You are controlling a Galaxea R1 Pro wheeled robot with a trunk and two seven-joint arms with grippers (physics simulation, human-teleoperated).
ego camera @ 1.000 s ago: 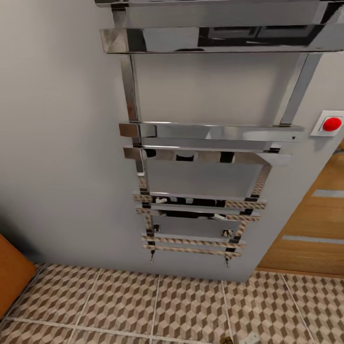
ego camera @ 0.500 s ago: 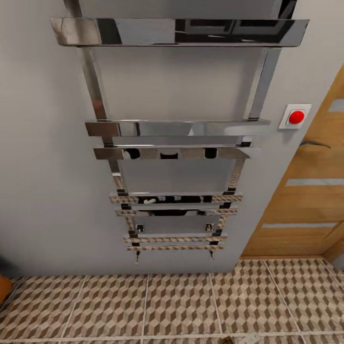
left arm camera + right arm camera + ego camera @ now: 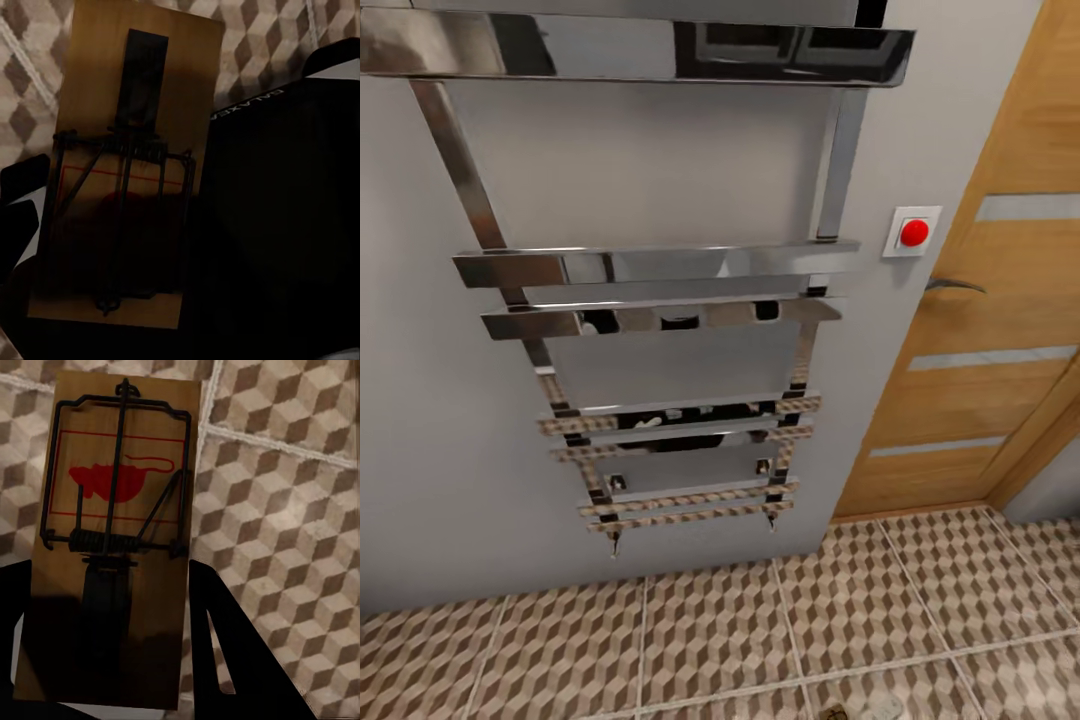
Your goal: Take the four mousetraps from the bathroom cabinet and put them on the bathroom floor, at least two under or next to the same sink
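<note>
Left fingers: dark fingers (image 3: 22, 217) are seen at either long edge of a mousetrap (image 3: 124, 172), closed onto it; the one on the far side merges with the black arm body and is hard to make out.
Left mousetrap: a brown wooden slab with a wire spring bar and a faint red print, held flat between the fingers, in shadow, above the bathroom floor (image 3: 262, 37).
Right fingers: two black fingers (image 3: 217, 645) are set apart by the width of a second mousetrap (image 3: 112, 532) and pressed against its long edges.
Right mousetrap: a wooden slab with a red mouse print, a coiled spring and a wire frame, held over the bathroom floor (image 3: 285, 532); contact with the tiles cannot be told.
Bathroom floor: cube-patterned brown and beige tiles with pale grout, also seen along the bottom of the head view (image 3: 710, 630).
Wall: a chrome towel rail (image 3: 660, 265) is mounted on a grey wall, with a red button (image 3: 913, 232) beside it.
Door: a wooden door (image 3: 1000, 300) with a dark handle stands at the right of the button.
</note>
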